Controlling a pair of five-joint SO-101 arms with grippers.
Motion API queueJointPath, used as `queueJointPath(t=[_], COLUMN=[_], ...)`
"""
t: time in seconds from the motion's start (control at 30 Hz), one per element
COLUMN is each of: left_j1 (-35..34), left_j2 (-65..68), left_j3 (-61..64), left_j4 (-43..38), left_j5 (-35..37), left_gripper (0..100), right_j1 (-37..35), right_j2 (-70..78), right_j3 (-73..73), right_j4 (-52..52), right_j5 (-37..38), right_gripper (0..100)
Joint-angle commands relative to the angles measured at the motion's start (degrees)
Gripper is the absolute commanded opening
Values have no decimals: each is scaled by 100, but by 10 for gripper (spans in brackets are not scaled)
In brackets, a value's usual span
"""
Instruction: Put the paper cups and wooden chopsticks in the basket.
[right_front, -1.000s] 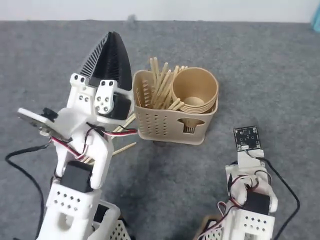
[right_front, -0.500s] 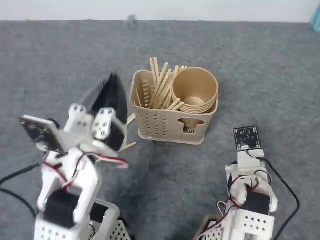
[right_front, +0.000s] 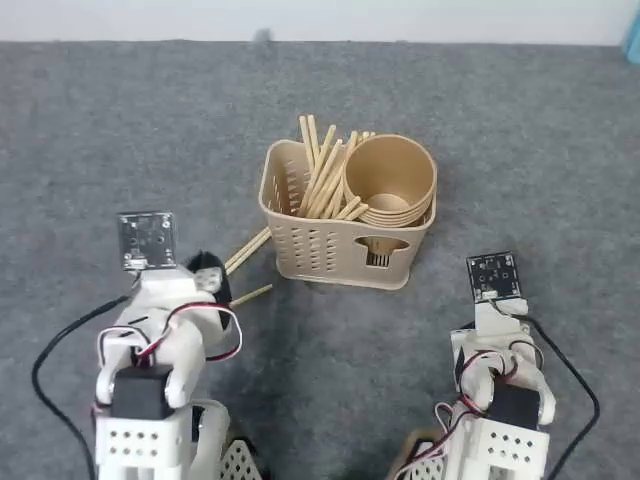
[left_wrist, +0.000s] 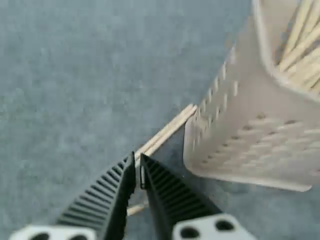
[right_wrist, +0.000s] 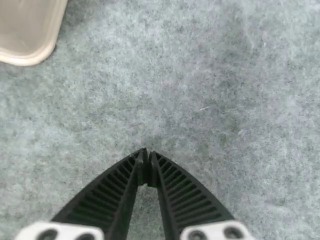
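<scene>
Basket (right_front: 340, 250) stands upright about mid-bench, between the left and right edges and toward the far edge. Paper cups (right_front: 390, 180) are nested in one stack in its right half, mouths up. A bundle of wooden chopsticks (right_front: 322, 170) leans in its left half, tips above the rim. Not everything is in: a loose pair of chopsticks (right_front: 245, 252) lies flat on the bench (grey felt-like cover) just off the basket's left wall, slanting back toward my left arm. Its far end is at the basket's near-left corner; contact cannot be told. A single loose chopstick (right_front: 250, 294) lies just nearer to me, apart from the basket. My left gripper (left_wrist: 137, 162) hangs over these sticks, pointing at the near end of the pair (left_wrist: 167, 131); the single stick (left_wrist: 136, 209) shows beneath it. Its jaws are drawn together to a thin slit at the tips, with nothing between them. The basket wall (left_wrist: 240, 140) is close beside it in the left wrist view. In the high view this gripper (right_front: 208, 275) shows as a dark piece tucked in front of the folded arm. My right gripper (right_wrist: 147, 155) is over bare bench toward the near-right side, jaws clenched with tips meeting, empty. One basket corner (right_wrist: 25, 35) sits well apart from it.
</scene>
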Motion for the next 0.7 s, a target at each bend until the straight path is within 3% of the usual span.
queueJointPath(t=[0.0, 0.2, 0.37, 0.67], left_j1=[9, 9, 9, 18], left_j2=[-53, 897, 3103, 5881], left_j3=[198, -40, -1165, -2563], left_j4=[0, -97, -114, -158], left_j5=[-79, -79, -158, -1327], left_gripper=[28, 153, 108, 103], right_j1=[-4, -4, -4, -4], right_j2=[-57, -57, -57, -57], right_j3=[-79, -79, -79, -79], right_j4=[66, 66, 75, 75], right_j5=[79, 79, 79, 79], right_gripper=[6, 6, 6, 6])
